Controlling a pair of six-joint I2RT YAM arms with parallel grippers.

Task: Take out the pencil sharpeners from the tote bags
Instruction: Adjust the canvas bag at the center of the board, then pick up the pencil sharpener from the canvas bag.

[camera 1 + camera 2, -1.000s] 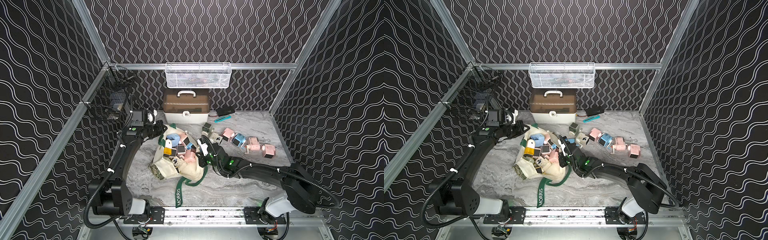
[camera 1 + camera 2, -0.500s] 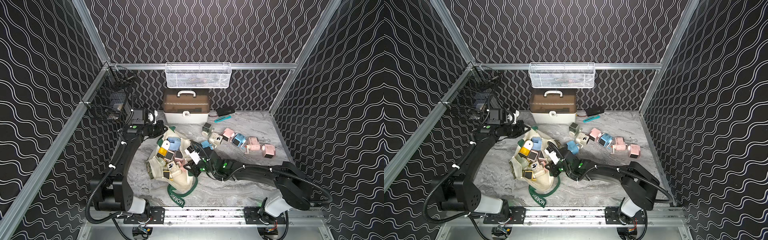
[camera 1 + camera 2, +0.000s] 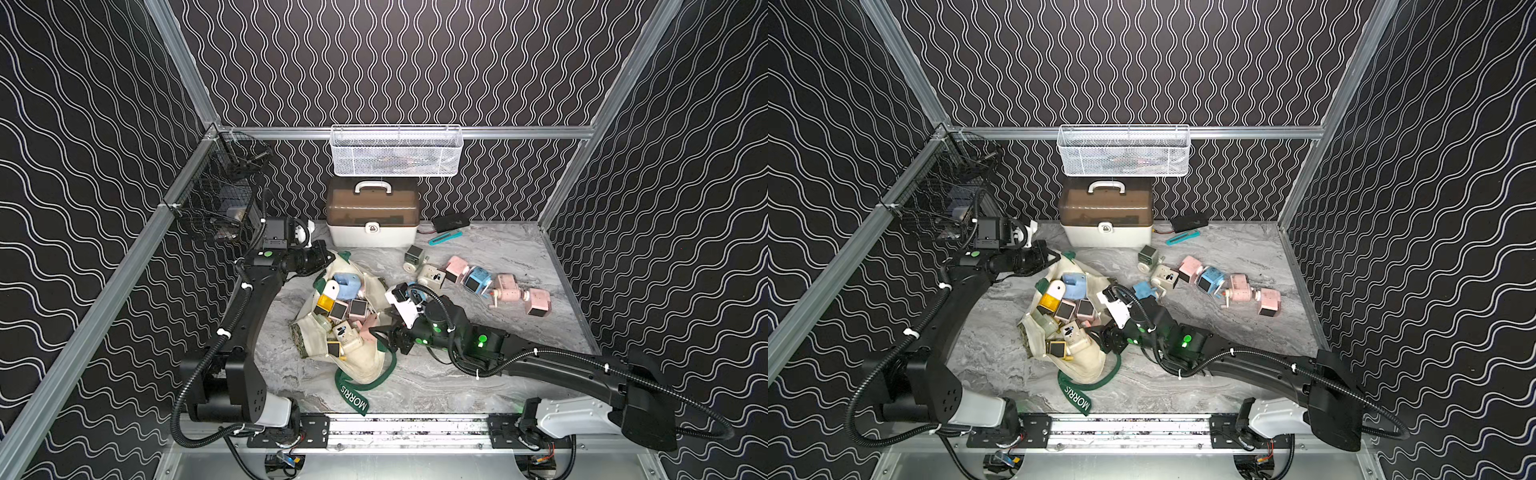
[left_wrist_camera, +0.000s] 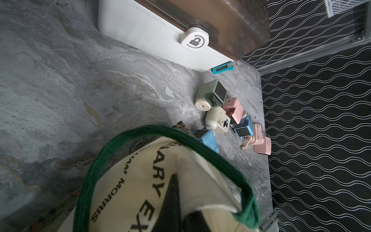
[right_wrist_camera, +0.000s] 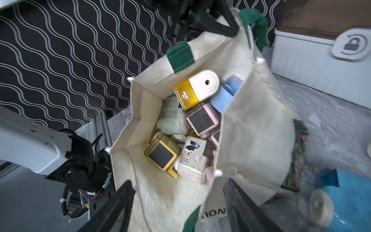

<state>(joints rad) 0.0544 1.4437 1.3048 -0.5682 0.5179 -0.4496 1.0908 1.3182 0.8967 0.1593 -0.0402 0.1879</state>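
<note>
The cream tote bag [image 3: 365, 361] [image 3: 1084, 365] with green straps lies open mid-table. Several pencil sharpeners fill it: a yellow-and-white one [image 5: 195, 88], a yellow one [image 5: 162, 153], a cream one [image 5: 192, 154], plus pale green, pink and blue ones. My left gripper [image 3: 328, 257] [image 4: 176, 202] is shut on the bag's far rim. My right gripper [image 3: 380, 336] [image 5: 176, 181] stands open at the near rim, with fabric between its spread fingers. More sharpeners lie in a row on the table to the right, from pale green [image 3: 413, 257] to pink [image 3: 538, 301]. A blue one [image 5: 345, 198] sits beside my right wrist.
A white-and-brown case [image 3: 371, 224] stands at the back centre under a white mesh basket [image 3: 395, 151]. A black wire basket [image 3: 216, 208] hangs on the left rail. A teal stick tool [image 3: 445, 237] and a black device [image 3: 451, 220] lie at the back right.
My right gripper has gone from shut to open and moved left and nearer the front. The bag's mouth has shifted with it, and the loose strap now lies at a slant.
</note>
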